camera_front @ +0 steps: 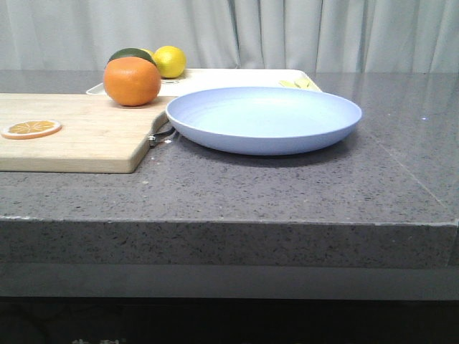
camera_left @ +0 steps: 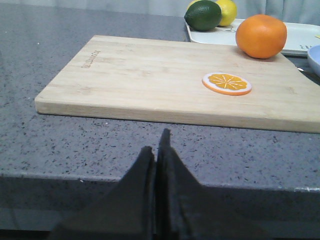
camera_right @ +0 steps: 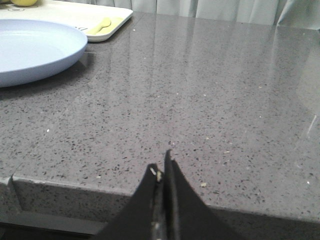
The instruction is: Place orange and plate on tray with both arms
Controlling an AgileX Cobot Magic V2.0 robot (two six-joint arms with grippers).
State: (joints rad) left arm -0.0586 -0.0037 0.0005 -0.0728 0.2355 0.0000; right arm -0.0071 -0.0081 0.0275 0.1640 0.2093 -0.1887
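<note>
The orange (camera_front: 132, 81) sits at the far right corner of a wooden cutting board (camera_front: 72, 132); it also shows in the left wrist view (camera_left: 261, 36). The pale blue plate (camera_front: 264, 118) lies on the counter right of the board, its edge in the right wrist view (camera_right: 35, 50). The white tray (camera_front: 237, 77) lies behind both and shows in the wrist views (camera_left: 300, 40) (camera_right: 75, 15). My left gripper (camera_left: 156, 142) is shut and empty, low at the counter's front edge before the board. My right gripper (camera_right: 162, 162) is shut and empty at the front edge, right of the plate. Neither gripper shows in the front view.
A dried orange slice (camera_front: 31, 129) lies on the board. A lemon (camera_front: 169, 61) and a dark green fruit (camera_left: 203, 14) rest on the tray's left end. A small yellow piece (camera_right: 100, 25) lies on its right end. Grey stone counter (camera_front: 301, 186) with curtain behind.
</note>
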